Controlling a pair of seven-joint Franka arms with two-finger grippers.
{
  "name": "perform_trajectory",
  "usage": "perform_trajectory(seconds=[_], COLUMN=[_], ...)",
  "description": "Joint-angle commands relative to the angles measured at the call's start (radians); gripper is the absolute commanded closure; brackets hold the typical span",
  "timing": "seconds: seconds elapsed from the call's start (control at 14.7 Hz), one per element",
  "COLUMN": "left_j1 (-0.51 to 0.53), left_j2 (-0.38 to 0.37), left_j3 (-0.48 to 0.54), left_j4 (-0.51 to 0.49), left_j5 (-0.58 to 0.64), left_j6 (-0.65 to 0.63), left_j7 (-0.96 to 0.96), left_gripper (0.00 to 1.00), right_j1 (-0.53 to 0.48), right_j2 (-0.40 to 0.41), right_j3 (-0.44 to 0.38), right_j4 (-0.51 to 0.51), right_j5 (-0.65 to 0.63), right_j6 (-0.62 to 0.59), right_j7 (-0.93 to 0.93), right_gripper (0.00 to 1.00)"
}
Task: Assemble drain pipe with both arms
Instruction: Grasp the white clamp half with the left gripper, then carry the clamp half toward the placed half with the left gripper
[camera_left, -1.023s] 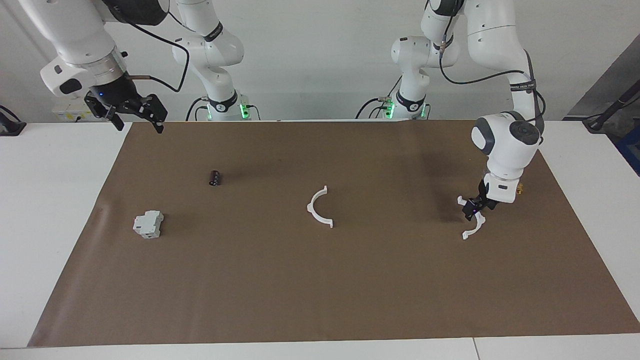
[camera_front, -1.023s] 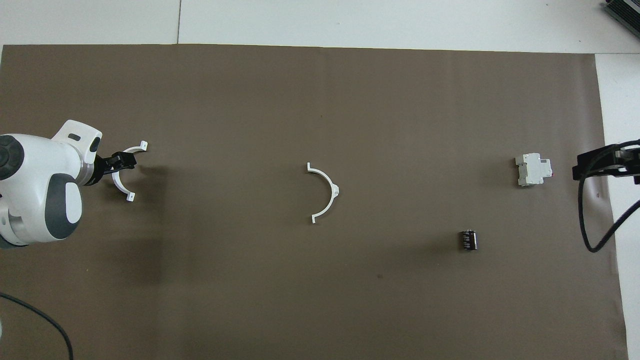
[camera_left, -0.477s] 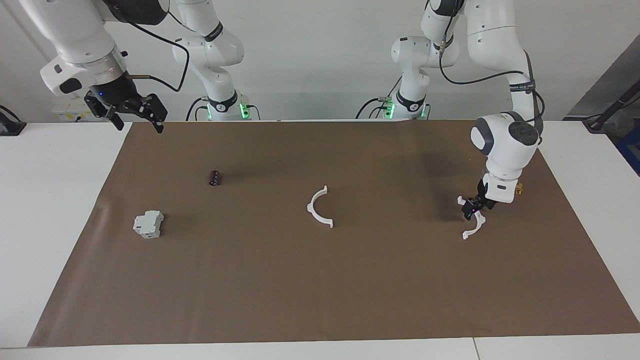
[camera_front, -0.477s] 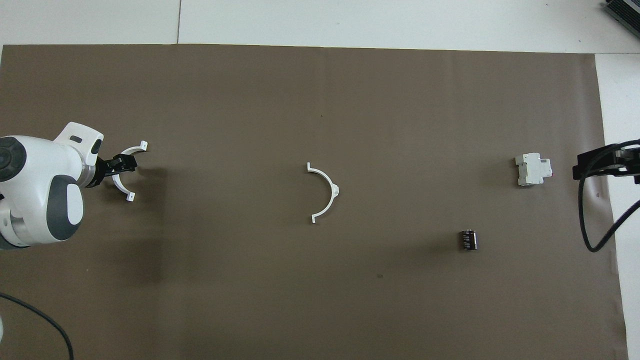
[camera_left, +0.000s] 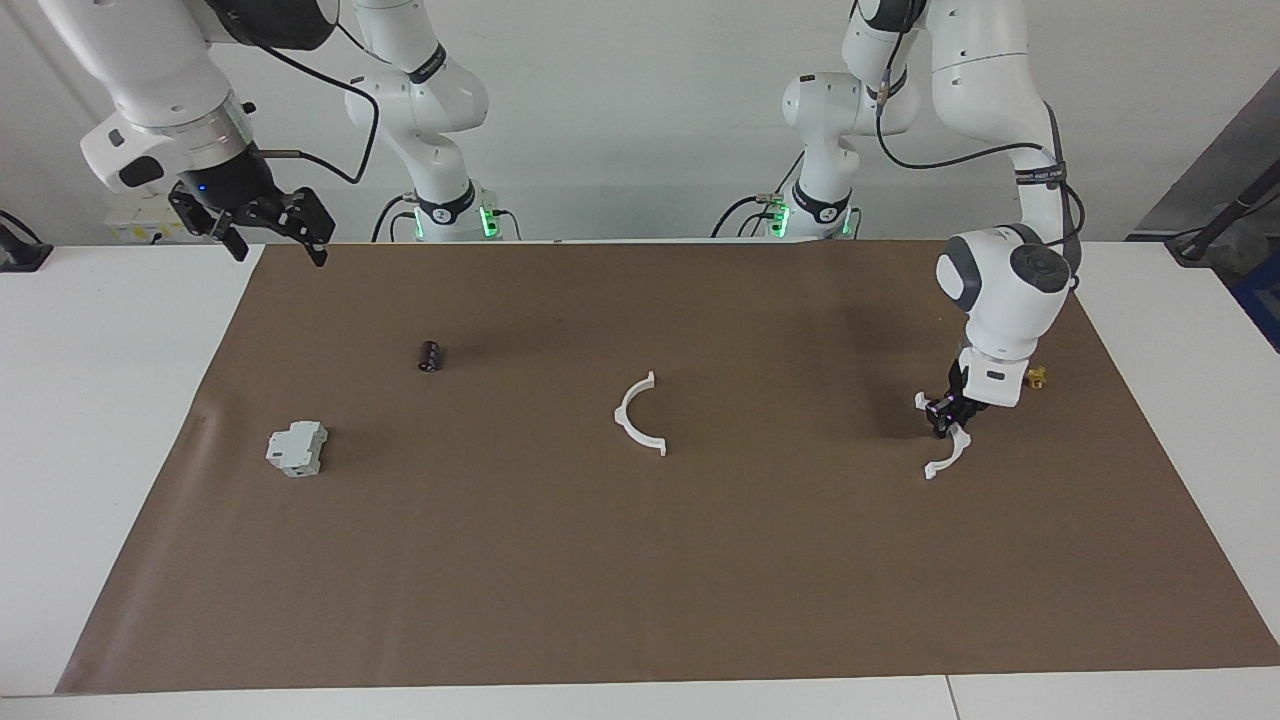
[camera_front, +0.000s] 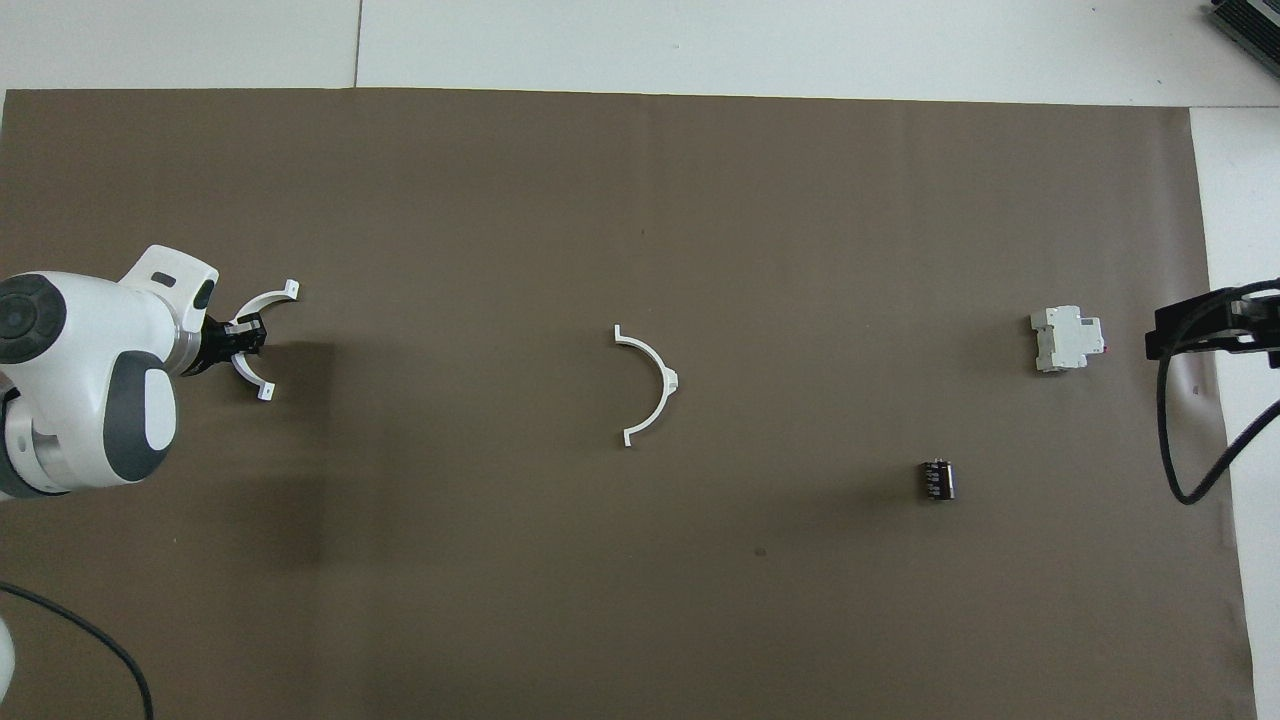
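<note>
The right claw (camera_left: 280, 250) waits with its fingers wide apart, up in the top corner of the facing view, over the corner of the brown mat (camera_left: 700, 580) on the surface. Lower down lies a small dark can (camera_left: 430, 355). At mid-height, the left claw (camera_left: 943, 420) is closing on one white half-ring (camera_left: 947, 455). The other half-ring (camera_left: 630, 415) lies in the middle of the frame. A grey-white block (camera_left: 297, 448) sits lowest.

The middle of the thin white plastic half-ring (camera_left: 946, 449) at the frame's right is covered by the black left gripper (camera_left: 945, 419). The black right gripper (camera_front: 1215, 326) is cut off at the overhead frame's right edge.
</note>
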Motion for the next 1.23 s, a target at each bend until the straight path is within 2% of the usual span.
perform_trajectory(seconds=[0.0, 0.27, 0.48, 0.82, 1.16], left_j1=[-0.021, -0.077, -0.169, -0.373, -0.533], left_j2=[-0.006, -0.009, -0.025, -0.043, -0.049], left_j3=[0.008, -0.001, -0.003, 0.0, 0.002], left_j4=[-0.019, 0.003, 0.062, 0.118, 0.104], left_j5=[-0.011, -0.02, -0.022, -0.022, -0.022], left_j6=[0.013, -0.024, -0.11, -0.125, -0.107], left_j7=[-0.002, -0.034, -0.234, -0.616, -0.866], left_gripper=[1.0, 1.0, 1.0, 1.0, 1.0], right_j1=[-0.007, -0.007, -0.007, -0.007, -0.006], right_j2=[-0.008, -0.008, -0.008, -0.008, -0.008], right_j3=[0.002, 0.002, 0.002, 0.002, 0.002], right_j4=[0.003, 0.003, 0.003, 0.003, 0.003], right_j5=[0.015, 0.015, 0.015, 0.014, 0.015], right_j6=[-0.015, -0.015, -0.015, -0.015, -0.015], right_j7=[-0.024, -0.024, -0.024, -0.024, -0.024], right_gripper=[0.0, 0.0, 0.0, 0.0, 0.0])
